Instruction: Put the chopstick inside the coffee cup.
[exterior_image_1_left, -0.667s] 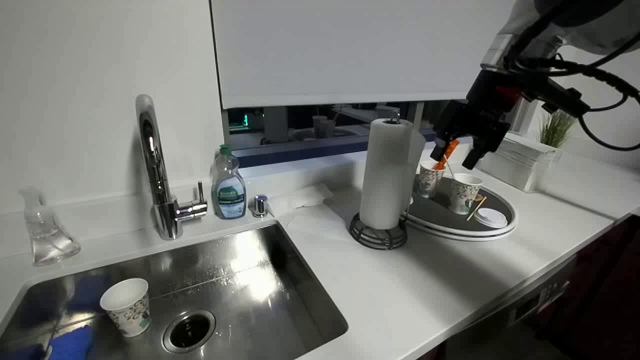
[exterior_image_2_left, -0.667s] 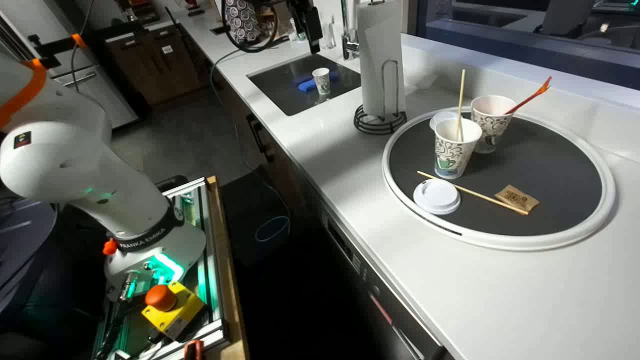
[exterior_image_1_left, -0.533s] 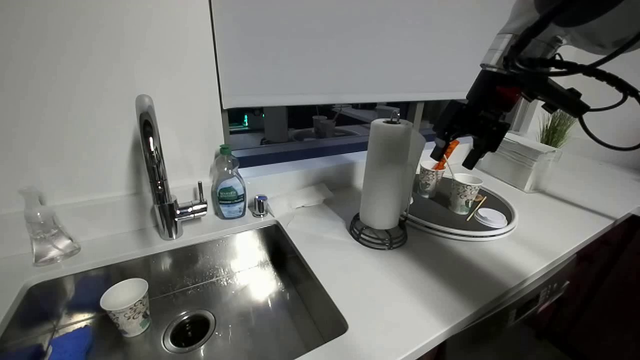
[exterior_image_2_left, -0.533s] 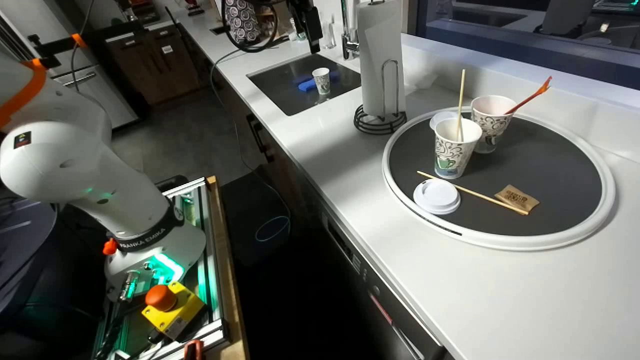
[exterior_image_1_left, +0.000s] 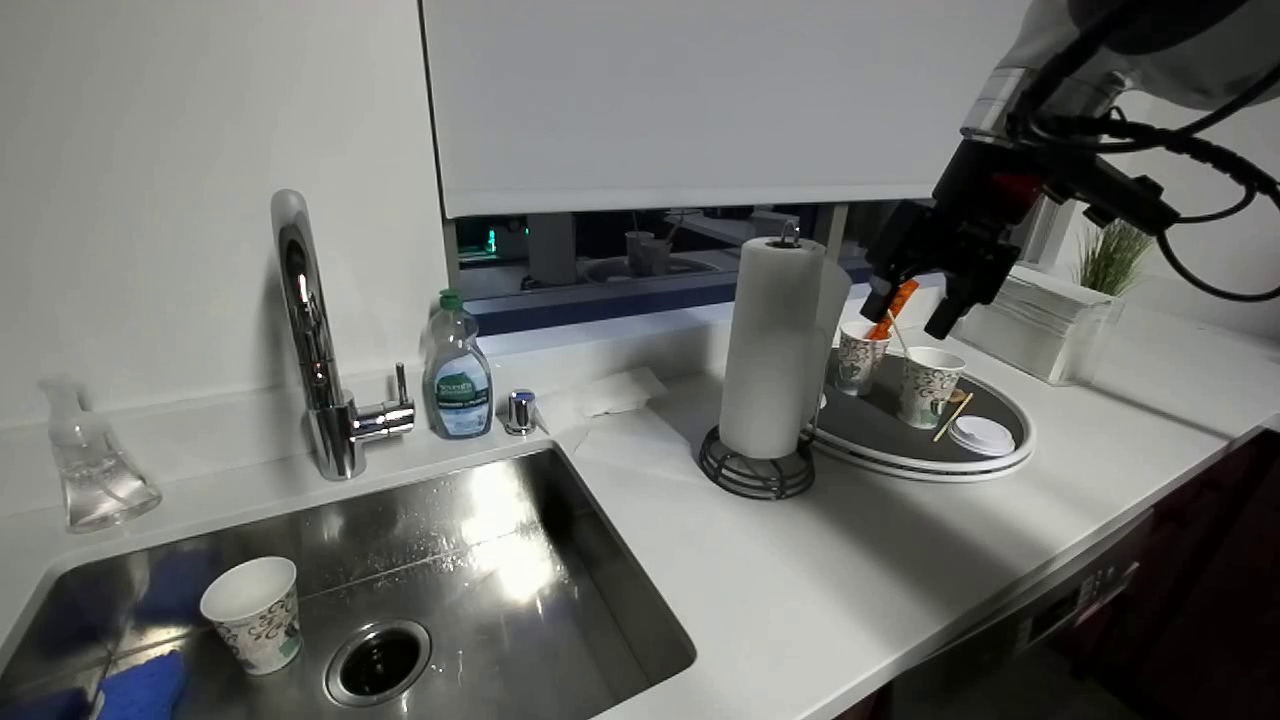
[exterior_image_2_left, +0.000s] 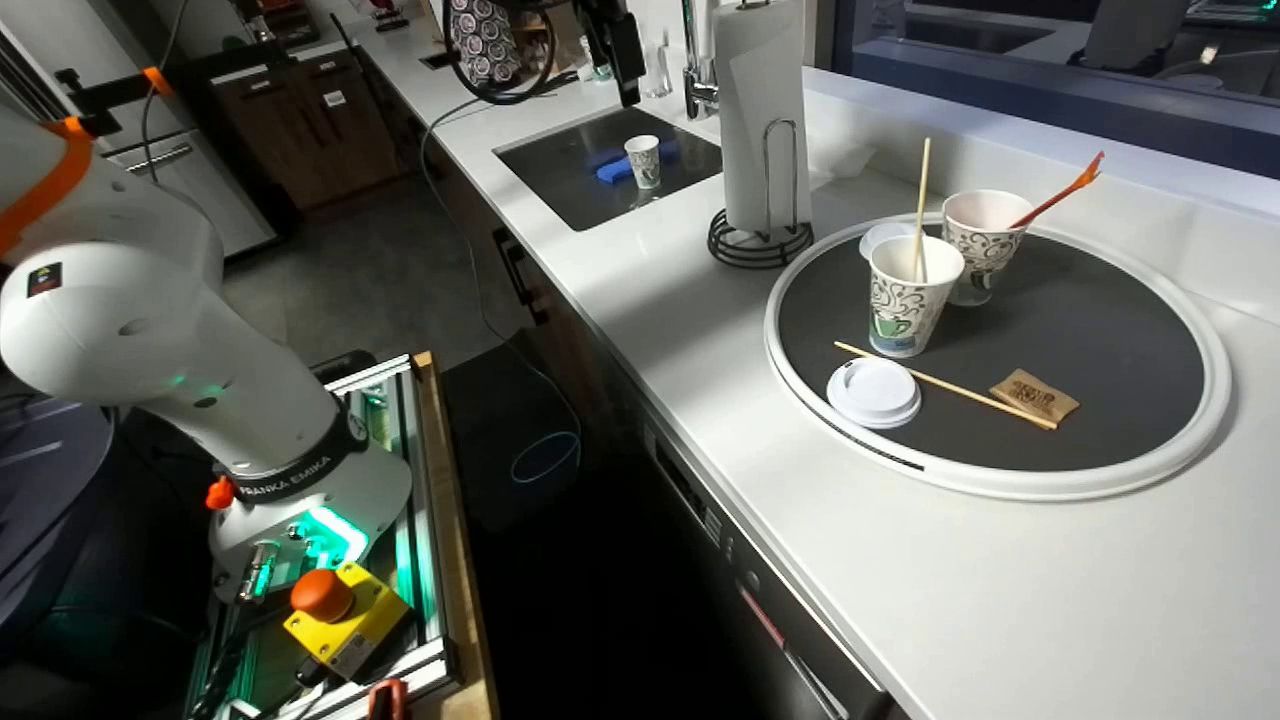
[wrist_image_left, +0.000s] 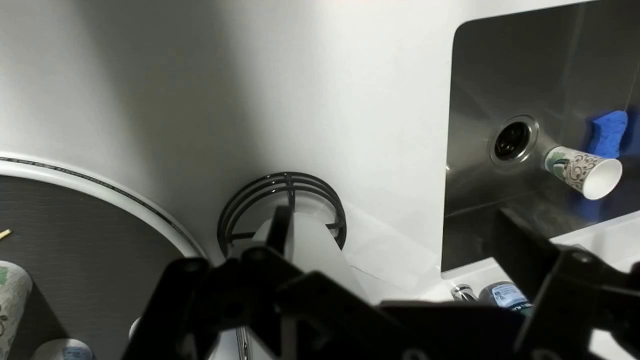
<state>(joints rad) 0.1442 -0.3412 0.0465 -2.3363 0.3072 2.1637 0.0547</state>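
Note:
An orange-red stirrer leans in the rear patterned paper cup (exterior_image_2_left: 980, 250) on the round dark tray (exterior_image_2_left: 1130, 320); it also shows in an exterior view (exterior_image_1_left: 901, 296). The coffee cup, a patterned paper cup, is in view. A front patterned paper cup (exterior_image_2_left: 905, 310) holds an upright pale wooden chopstick (exterior_image_2_left: 922, 200). Another wooden chopstick (exterior_image_2_left: 980, 399) lies on the tray. My gripper (exterior_image_1_left: 910, 311) is open and empty, its fingers well apart. In the wrist view the gripper (wrist_image_left: 400, 240) hangs over the counter between tray and sink, away from the cups.
A white paper-towel roll (exterior_image_1_left: 775, 350) stands on a wire holder between tray and sink. The sink (exterior_image_1_left: 480, 570) holds a paper cup (exterior_image_1_left: 255, 625) and a blue sponge (exterior_image_1_left: 142, 688). A white lid (exterior_image_2_left: 873, 393) and brown packet (exterior_image_2_left: 1035, 397) lie on the tray. A soap bottle (exterior_image_1_left: 460, 375) stands behind the sink.

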